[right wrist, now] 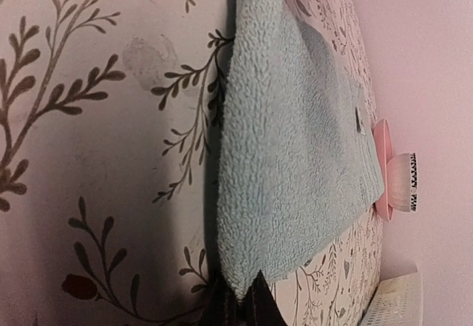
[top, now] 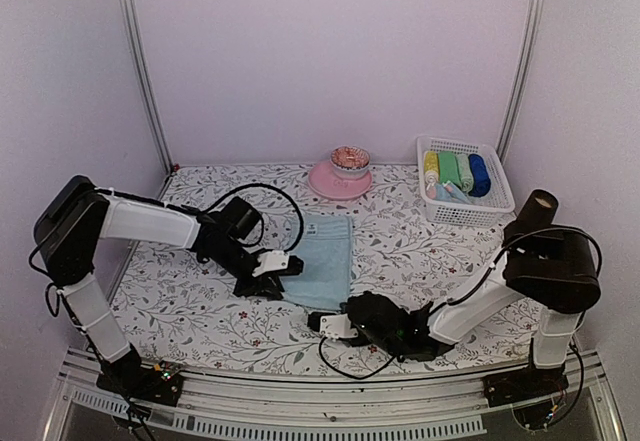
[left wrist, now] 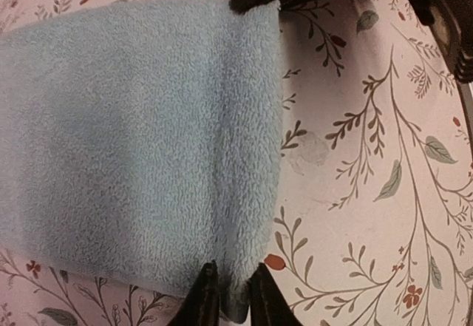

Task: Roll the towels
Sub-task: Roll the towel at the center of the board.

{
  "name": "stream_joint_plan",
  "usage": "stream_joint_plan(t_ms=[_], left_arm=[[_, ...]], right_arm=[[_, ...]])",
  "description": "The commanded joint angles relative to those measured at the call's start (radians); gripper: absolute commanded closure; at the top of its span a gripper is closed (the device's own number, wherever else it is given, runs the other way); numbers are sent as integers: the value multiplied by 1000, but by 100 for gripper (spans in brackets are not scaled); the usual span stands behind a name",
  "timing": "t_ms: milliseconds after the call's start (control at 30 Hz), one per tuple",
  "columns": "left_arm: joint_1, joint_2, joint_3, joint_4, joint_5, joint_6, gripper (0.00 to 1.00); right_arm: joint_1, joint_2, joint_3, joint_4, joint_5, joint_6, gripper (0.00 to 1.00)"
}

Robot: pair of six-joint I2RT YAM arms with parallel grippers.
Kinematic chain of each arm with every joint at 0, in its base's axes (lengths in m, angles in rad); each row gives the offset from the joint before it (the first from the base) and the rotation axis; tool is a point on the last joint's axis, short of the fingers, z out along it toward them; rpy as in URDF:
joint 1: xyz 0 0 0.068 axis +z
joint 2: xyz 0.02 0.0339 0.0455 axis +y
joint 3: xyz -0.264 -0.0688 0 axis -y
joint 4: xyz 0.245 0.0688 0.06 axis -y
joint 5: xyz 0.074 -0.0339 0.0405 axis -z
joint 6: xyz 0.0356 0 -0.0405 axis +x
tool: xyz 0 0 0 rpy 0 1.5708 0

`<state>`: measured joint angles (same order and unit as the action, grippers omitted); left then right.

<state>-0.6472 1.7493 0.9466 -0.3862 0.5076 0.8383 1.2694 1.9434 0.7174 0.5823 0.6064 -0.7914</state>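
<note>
One pale blue towel [top: 325,256] lies flat in the middle of the table. My left gripper [top: 284,265] is slightly open around its near left corner; in the left wrist view the towel's corner is between the parted fingers. My right gripper [top: 322,319] is shut on the near right corner; in the right wrist view the gripper [right wrist: 240,304] pinches the towel [right wrist: 288,156] there. The near edge is lifted slightly between the two grippers. Each wrist view shows the other gripper dark at the far end of that edge.
A pink plate [top: 325,183] with a small bowl [top: 350,157] stands behind the towel, and the plate also shows in the right wrist view [right wrist: 380,148]. A white basket [top: 465,213] at the back right holds several rolled towels in yellow, green and blue. Cables trail by both arms.
</note>
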Motion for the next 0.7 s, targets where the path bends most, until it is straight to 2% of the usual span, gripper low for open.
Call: stream_joint_plan(t_ms=[0,133,200,333,400,467,600,667], left_arm=[[21,-66,-36,9,-20,-1,80],[21,-92,-60,13,-9,6,79],[20,-92,-60,3,-4,8,75],[21,-106,-66,4,-1,16,56],[22,-115,-75,14,8,16,54],[21,-111,-77,17,10,16,56],[21,-88,-71,18,4,10,72],[21,-80,-70,24,5,5,73]], right_arm=[[-8,-113,54,-252,-142,138,98],[-31,-169,90,-400,-274,236,97],[-48,-178,110,-447,-329,280,97],[-93,-162,172,-554,-421,346,97],[-112,-146,189,-578,-440,371,98],[-130,-133,204,-609,-467,394,98],[-163,-119,231,-653,-535,434,98],[-174,-114,243,-668,-556,446,97]])
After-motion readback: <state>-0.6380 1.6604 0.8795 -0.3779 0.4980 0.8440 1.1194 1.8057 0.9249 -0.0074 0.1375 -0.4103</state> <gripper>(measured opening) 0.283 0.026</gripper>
